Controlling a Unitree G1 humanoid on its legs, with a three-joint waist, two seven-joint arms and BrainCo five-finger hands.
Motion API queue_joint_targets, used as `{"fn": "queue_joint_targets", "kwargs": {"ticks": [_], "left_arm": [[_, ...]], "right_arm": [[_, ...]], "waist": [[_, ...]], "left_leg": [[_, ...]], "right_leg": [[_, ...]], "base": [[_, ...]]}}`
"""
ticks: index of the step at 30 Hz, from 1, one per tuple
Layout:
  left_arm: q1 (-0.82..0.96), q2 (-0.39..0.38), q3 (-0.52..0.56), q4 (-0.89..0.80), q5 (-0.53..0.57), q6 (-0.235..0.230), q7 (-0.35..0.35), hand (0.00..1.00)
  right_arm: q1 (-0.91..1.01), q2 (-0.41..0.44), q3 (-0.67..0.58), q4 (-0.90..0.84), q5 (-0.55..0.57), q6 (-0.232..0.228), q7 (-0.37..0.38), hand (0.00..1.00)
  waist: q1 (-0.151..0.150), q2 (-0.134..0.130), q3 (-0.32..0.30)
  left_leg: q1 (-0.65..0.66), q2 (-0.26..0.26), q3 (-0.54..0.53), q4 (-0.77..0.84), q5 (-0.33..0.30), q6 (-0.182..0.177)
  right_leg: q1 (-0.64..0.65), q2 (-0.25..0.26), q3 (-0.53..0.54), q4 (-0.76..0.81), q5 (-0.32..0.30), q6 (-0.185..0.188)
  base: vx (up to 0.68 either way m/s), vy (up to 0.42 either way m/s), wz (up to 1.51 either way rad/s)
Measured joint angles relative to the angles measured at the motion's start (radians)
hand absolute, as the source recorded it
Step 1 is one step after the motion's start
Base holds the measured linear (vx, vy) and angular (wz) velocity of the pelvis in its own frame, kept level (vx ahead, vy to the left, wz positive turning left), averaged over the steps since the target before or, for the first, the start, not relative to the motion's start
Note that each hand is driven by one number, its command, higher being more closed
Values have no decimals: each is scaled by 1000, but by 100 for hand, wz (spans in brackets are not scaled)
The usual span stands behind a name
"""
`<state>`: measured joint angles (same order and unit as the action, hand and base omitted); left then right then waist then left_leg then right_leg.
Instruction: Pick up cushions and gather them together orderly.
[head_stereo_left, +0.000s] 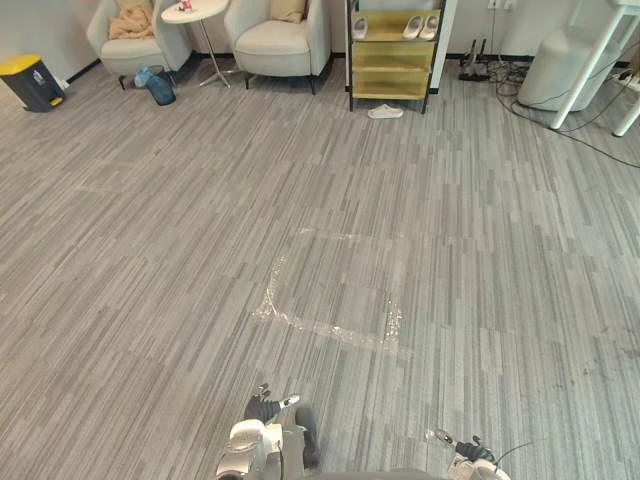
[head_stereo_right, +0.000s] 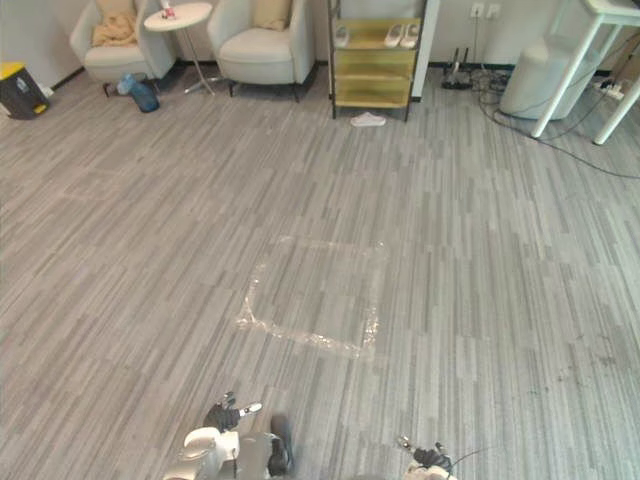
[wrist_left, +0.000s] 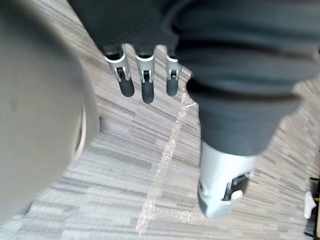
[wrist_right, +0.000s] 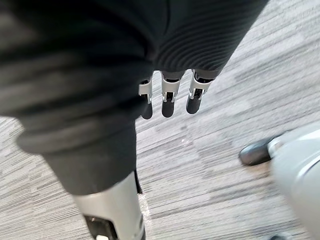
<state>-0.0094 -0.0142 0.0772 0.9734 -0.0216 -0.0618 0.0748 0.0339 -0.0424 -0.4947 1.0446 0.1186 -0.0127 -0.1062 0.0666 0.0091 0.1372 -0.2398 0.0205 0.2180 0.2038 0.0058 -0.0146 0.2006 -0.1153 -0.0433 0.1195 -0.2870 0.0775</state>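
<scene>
Robot's left hand under a dark ribbed cover, short silver fingers ending in rounded dark tips, thick silver thumb, right hand matching in cover and fingers.

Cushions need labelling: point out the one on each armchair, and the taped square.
Left armchair's cushion (head_stereo_left: 132, 22): left eye view, its middle.
Right armchair's cushion (head_stereo_left: 288, 10): left eye view, its front face.
Taped square (head_stereo_left: 330, 329): left eye view, its near tape edge.

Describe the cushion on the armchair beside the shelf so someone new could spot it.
Find the yellow shoe shelf on the far wall. The pale armchair beside it holds a tan cushion upright against its backrest. The other armchair's cushion, past the round table, looks crumpled and slumped.
</scene>
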Motion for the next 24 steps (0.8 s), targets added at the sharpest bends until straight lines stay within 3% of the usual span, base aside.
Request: {"fn": "queue_joint_targets", "kwargs": {"ticks": [2, 4, 5, 6, 7, 8, 9, 11, 12, 14, 15, 16, 18, 19, 20, 21, 22, 23, 24], "left_arm": [[-2, 10, -22, 17, 1, 2, 0, 0], [-6, 17, -37, 22, 1, 2, -2, 0], [-9, 22, -37, 35, 1, 10, -4, 0], [-4, 24, -38, 56, 1, 14, -5, 0], [-3, 25, -39, 60, 1, 14, -5, 0], [1, 27, -43, 60, 1, 17, -5, 0], [1, 34, -53, 62, 0, 20, -7, 0], [0, 40, -55, 66, 0, 21, -8, 0], [-2, 41, -55, 71, 0, 21, -10, 0], [1, 51, -55, 79, 0, 21, -11, 0], [5, 66, -58, 80, 0, 21, -13, 0], [2, 54, -51, 97, 1, 21, -14, 0], [5, 30, -21, 95, 1, 20, -17, 0], [3, 21, -6, 94, 1, 21, -17, 0], [2, 15, 15, 89, 1, 21, -18, 0], [1, -3, 34, 66, 1, 22, -18, 0], [6, -4, 45, 54, 1, 21, -19, 0], [4, -8, 46, 41, 1, 20, -22, 0], [3, -14, 40, 13, 0, 16, -22, 0]], "right_arm": [[11, 14, 9, -2, -1, 1, 7, 0], [21, 22, 5, 1, -2, 1, 9, 0], [24, 31, 6, 0, -2, 1, 10, 0], [34, 34, 14, -5, -2, 1, 10, 0], [39, 34, 19, -7, 0, 0, 10, 0], [38, 30, 18, -19, -1, -3, 13, 0], [34, 23, 23, -26, -2, -3, 14, 0], [28, 25, 21, -25, -1, -4, 15, 0], [20, 25, 6, -24, -2, -5, 16, 0], [6, 24, 0, 0, -2, -4, 16, 0], [8, 28, -1, 13, -2, -4, 16, 0], [10, 14, -24, 35, -2, -3, 15, 0], [7, 8, -33, 30, -1, -3, 15, 0], [7, 2, -32, 16, 0, -5, 17, 0], [13, 3, -30, 1, 0, -4, 17, 0], [24, 5, -12, -14, 2, -4, 15, 0], [27, 7, 7, -17, 2, -4, 14, 0], [34, 6, 31, -25, 2, -4, 13, 0], [36, 13, 43, -45, 7, -4, 12, 0]], "waist": [[-8, -33, -20], [-10, -43, -16], [-11, -47, -10], [-21, -31, -2], [-26, -27, -3], [-29, -16, 1], [-33, -5, 8], [-34, -8, 9], [-36, -3, 13], [-43, -13, 22], [-49, -39, 25], [-61, -13, 26], [-52, 8, 17], [-54, 23, 17], [-62, 32, 17], [-62, 37, 20], [-59, 28, 25], [-50, 27, 29], [-32, 12, 28]], "left_leg": [[9, -37, 23, 50, -58, 45], [84, -63, 18, 48, -117, 60], [163, -77, 14, 24, -150, 59], [259, -78, -4, -7, -171, 59], [285, -77, -10, -19, -173, 59], [347, -75, -13, -57, -173, 59], [401, -67, -16, -101, -173, 59], [448, -52, -29, -126, -177, 56], [466, -32, -44, -136, -192, 46], [494, -17, -75, -144, -221, 31], [519, -31, -102, -150, -231, 17], [556, 0, -145, -130, -248, -4], [522, 19, -141, -44, -250, -8], [463, 35, -139, 96, -254, -27], [400, 48, -141, 240, -241, -70], [316, 78, -136, 444, -175, -131], [273, 103, -130, 558, -147, -144], [213, 146, -94, 704, -163, -110], [125, 170, -6, 696, -222, -54]], "right_leg": [[-48, -46, 46, 142, 3, 6], [-143, -63, 81, 448, 51, 108], [-241, -71, 96, 705, 96, 159], [-296, -74, 63, 855, 76, 135], [-314, -77, 46, 875, 69, 124], [-349, -77, 10, 882, 41, 85], [-395, -75, -50, 824, 10, 40], [-456, -67, -124, 663, 3, 14], [-492, -37, -146, 525, 30, -7], [-505, 10, -129, 280, 150, -20], [-498, 14, -96, 189, 249, -30], [-478, 35, -106, 247, 260, -86], [-473, 42, -110, 253, 226, -97], [-452, 50, -115, 243, 205, -105], [-425, 57, -123, 232, 191, -108], [-377, 68, -130, 217, 170, -120], [-345, 73, -131, 205, 154, -129], [-279, 83, -130, 185, 126, -145], [-177, 74, -116, 131, 107, -130]], "base": [[555, 204, 1], [679, 282, 4], [638, 235, 9], [508, 164, 8], [389, 107, 17], [355, 69, 16], [488, 32, 30], [459, -32, 37], [383, -103, 45], [469, -181, 51], [571, -286, 60], [469, -242, 49], [407, -210, 7], [414, -213, 2], [496, -243, 14], [395, -179, 15], [404, -151, 7], [541, -139, -21], [593, -103, -31]]}}
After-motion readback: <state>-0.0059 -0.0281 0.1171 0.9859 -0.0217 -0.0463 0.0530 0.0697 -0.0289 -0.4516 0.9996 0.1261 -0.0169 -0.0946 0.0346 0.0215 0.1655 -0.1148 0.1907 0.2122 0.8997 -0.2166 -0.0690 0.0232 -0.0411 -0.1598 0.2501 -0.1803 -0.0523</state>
